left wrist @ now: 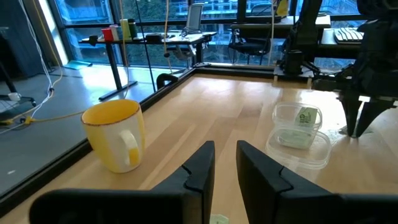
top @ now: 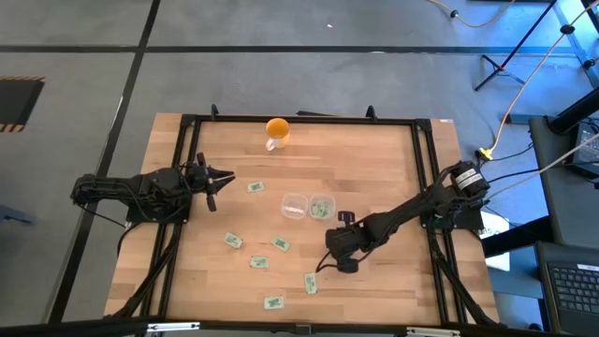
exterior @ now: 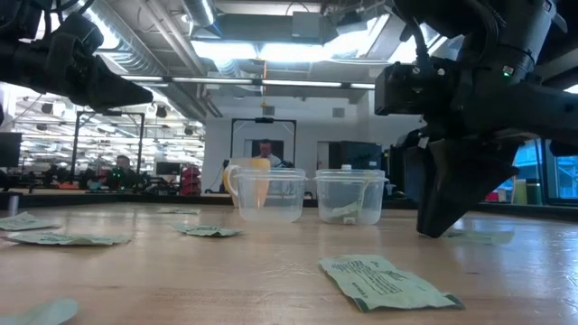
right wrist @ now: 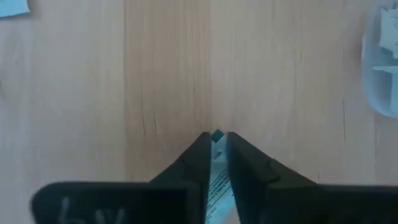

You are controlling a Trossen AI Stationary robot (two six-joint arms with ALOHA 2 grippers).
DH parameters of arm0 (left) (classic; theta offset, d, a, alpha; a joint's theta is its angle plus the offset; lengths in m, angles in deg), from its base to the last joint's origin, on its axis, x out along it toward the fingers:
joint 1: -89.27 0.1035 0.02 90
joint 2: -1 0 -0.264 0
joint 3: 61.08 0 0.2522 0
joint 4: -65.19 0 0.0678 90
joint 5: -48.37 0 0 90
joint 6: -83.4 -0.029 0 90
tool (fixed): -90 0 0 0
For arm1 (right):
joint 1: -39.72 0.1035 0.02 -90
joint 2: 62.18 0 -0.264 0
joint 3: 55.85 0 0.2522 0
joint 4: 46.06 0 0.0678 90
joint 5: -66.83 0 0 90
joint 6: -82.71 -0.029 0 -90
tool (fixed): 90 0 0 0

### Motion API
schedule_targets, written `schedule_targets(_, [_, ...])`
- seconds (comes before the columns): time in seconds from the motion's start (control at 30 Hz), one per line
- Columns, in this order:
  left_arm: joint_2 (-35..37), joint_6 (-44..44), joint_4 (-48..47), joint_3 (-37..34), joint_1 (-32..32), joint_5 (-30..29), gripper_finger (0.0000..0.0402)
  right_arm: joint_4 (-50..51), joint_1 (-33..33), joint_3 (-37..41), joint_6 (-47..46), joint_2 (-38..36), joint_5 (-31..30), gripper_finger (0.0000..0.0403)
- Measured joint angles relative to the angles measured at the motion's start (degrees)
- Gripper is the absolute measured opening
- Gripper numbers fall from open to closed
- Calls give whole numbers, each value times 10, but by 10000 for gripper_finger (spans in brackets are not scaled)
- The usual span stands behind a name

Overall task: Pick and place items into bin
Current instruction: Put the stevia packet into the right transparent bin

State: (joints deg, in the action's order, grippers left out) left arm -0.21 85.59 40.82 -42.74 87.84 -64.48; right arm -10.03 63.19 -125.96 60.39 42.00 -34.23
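Right pincer (right wrist: 216, 152) closes on a pale green-white flat packet (right wrist: 216, 180) on the wooden surface (right wrist: 168, 74), ready for binning; left pincer (left wrist: 225, 163) idle, slightly open.

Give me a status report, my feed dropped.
Right tool closing on a packet, low over the table near the clear bins. Left tool waits at the left edge, slightly open. Six packets loose; nothing in the way.

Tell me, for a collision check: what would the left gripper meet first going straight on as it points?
Probably nothing close. The left gripper points between the cup and the clear tubs, over bare table, though depth is hard to judge.
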Motion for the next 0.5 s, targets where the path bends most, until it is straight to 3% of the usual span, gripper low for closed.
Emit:
schedule_targets(0.2, [0, 0, 0, 0, 0, 0, 61, -4, 0, 13, -15, 4, -2, 7])
schedule_targets(0.5, [0, 0, 0, 0, 0, 0, 61, -10, 0, 16, -17, -7, 0, 3])
